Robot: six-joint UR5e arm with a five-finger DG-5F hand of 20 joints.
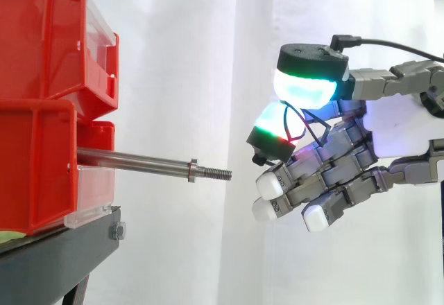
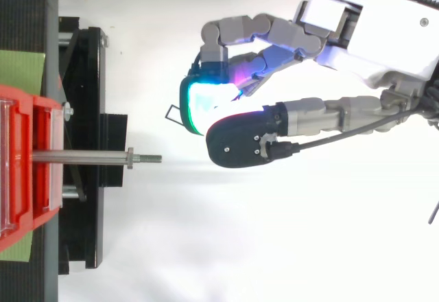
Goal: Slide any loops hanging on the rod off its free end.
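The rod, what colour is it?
The rod is shiny silver-grey, clearest in the side view.

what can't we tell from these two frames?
Where the rod is fixed: both views, the red bins cover its inner end.
Top view, thin dark outline beside the hand: too small to identify.
Side view, black stand: cut off by the bottom edge.
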